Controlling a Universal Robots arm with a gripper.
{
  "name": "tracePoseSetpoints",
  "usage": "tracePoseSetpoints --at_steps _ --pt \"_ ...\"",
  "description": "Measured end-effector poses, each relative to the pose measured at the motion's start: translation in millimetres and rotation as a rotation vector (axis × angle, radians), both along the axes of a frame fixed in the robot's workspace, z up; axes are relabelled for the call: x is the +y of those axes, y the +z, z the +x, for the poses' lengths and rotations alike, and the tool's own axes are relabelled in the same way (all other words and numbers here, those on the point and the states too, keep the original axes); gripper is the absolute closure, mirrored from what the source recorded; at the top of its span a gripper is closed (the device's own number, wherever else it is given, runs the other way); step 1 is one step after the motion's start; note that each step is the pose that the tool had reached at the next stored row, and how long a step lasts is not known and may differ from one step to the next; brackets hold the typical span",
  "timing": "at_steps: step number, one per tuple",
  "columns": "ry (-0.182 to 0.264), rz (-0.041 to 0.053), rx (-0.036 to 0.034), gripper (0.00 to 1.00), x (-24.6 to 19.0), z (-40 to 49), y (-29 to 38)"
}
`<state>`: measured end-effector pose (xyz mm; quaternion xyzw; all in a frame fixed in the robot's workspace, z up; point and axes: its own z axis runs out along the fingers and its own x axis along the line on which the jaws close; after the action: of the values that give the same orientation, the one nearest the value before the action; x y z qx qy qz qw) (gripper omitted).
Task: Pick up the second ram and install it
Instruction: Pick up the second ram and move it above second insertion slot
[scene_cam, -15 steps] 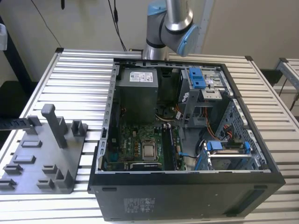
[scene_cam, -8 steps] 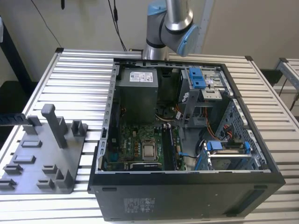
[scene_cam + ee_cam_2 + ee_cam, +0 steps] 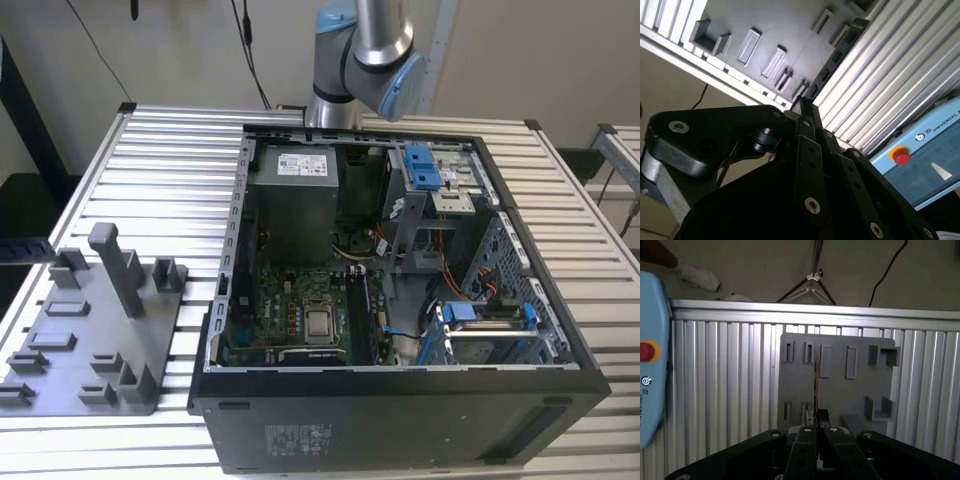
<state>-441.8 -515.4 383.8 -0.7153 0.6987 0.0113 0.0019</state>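
In both wrist views my gripper [image 3: 816,416] [image 3: 807,111] hangs well above the grey tray [image 3: 835,390] with its black fingers [image 3: 805,450] pressed together. A thin dark strip with a brownish edge, the second ram [image 3: 816,382], sticks out from between the fingertips, seen edge-on over the tray's middle. The tray's slots [image 3: 826,361] hold no other stick. In the exterior view the arm [image 3: 360,45] rises behind the open computer case [image 3: 400,410]. The motherboard [image 3: 300,310] lies exposed inside the case.
The tray [image 3: 60,345], with its upright grey post [image 3: 118,268], lies on the slatted metal table [image 3: 170,170] at the exterior view's left of the case. A blue teach pendant [image 3: 920,150] with a red button rests at the table's edge. Cables hang behind the table.
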Motion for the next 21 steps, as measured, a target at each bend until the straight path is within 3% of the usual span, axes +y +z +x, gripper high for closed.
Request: tracePoseSetpoints --at_steps 3,9,13,18,21 --pt "0.0 -0.0001 0.0047 0.88 0.0 0.2 7.0" --pt "0.0 0.0 0.0055 0.88 0.0 0.2 9.6" --pt "0.0 0.0002 0.0055 0.88 0.0 0.2 14.8" --pt "0.0 0.0001 0.0063 0.88 0.0 0.3 28.3" --pt "0.0 0.0003 0.006 0.88 0.0 0.3 29.9"
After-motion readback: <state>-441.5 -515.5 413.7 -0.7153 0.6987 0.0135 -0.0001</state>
